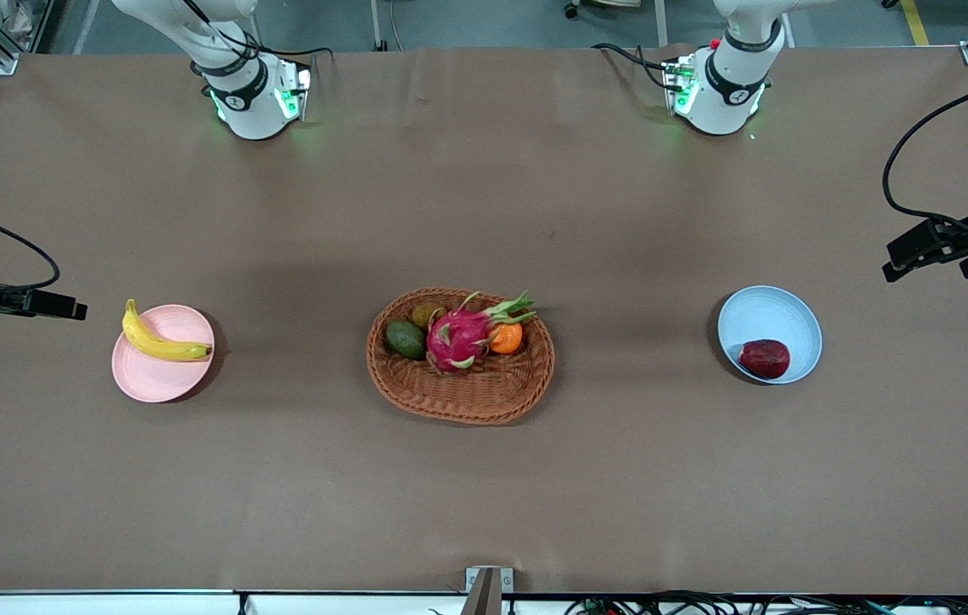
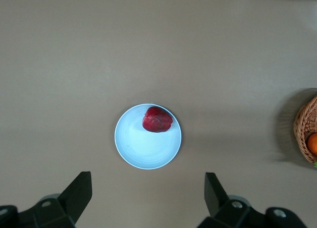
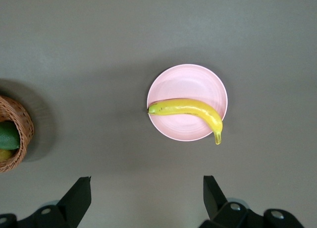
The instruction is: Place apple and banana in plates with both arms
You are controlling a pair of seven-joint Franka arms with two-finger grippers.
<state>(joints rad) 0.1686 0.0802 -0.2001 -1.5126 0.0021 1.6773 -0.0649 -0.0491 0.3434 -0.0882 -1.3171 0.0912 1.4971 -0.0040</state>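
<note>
Yellow banana (image 1: pixel 161 340) across pink plate (image 1: pixel 152 379), toward right arm's end. Dark red apple (image 1: pixel 764 358) in blue plate (image 1: pixel 757 317), toward left arm's end. Left gripper (image 2: pixel 147 197) high above blue plate, wide open, empty. Right gripper (image 3: pixel 146 198) above pink plate, wide open, empty.

The worktop (image 1: pixel 484 196) was covered in a matt brown, paper-like sheet. Both plates, pink (image 1: pixel 161 374) and blue (image 1: pixel 761 312), looked smooth and dull, like plastic. The basket (image 1: pixel 460 398) was rough woven wicker. The banana (image 1: pixel 161 341) had smooth skin, the apple (image 1: pixel 764 359) a slight sheen.
</note>
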